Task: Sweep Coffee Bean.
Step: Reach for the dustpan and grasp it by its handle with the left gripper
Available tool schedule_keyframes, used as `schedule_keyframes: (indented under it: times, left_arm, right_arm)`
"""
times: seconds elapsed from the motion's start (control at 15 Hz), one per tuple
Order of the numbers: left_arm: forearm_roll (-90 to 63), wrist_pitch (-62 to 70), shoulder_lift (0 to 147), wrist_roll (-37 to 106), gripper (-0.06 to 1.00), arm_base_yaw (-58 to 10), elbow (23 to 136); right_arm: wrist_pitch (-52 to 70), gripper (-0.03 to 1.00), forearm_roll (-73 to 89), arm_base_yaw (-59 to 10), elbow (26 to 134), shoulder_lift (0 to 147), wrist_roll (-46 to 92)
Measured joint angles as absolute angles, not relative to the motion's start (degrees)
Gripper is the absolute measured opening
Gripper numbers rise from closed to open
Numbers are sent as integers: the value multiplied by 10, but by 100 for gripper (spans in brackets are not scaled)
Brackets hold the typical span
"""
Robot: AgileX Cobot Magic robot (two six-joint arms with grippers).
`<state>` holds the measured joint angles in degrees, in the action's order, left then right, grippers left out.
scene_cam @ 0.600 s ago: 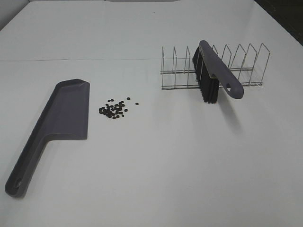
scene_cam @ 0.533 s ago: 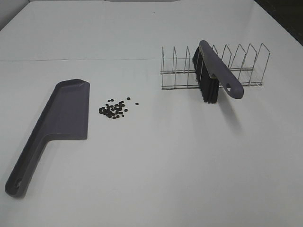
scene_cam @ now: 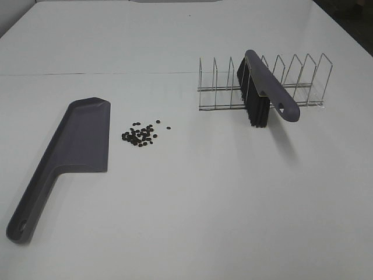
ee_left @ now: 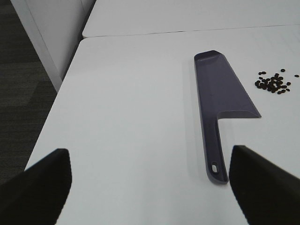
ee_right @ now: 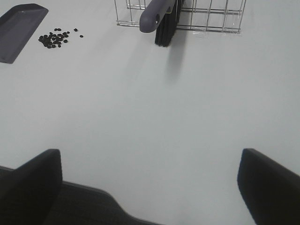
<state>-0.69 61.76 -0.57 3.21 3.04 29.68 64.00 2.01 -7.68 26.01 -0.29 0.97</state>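
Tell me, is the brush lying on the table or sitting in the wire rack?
In the rack: the brush stands bristles-down between its wires, handle poking out.

The left fingers (ee_left: 44, 187) show only as dark, blurred tips cut off at the picture's edge, and the right fingers (ee_right: 33, 185) likewise. The right wrist view crops the dustpan (ee_right: 18, 26), the wire rack (ee_right: 211, 29) and the brush (ee_right: 152, 16). The coffee bean (scene_cam: 140, 135) pile is too small to count.

My high camera overlooks the flat white table (scene_cam: 204, 204); both wrist cameras sit low, well back, all sharing the tiny dark coffee beans (scene_cam: 140, 134).
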Motion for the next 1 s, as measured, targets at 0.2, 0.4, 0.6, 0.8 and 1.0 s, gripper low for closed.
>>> schedule_keyframes:
  times: [0.2,0.4,0.6,0.8,1.0]
  left_arm:
    - [-7,618,-6,32,84,30,297]
    - [-7,618,-6,32,84,30,297]
    - [-7,618,-6,32,84,30,297]
    - [-7,618,-6,32,84,30,297]
    - [-7,618,-6,32,84,30,297]
  right_arm:
    - [640,95,20,-77,260,-3,10]
    - [640,95,20,-77,260,-3,10]
    - [640,95,20,-77,260,-3,10]
    - [640,95,20,-77,260,-3,10]
    - [640,95,20,-77,260,-3,10]
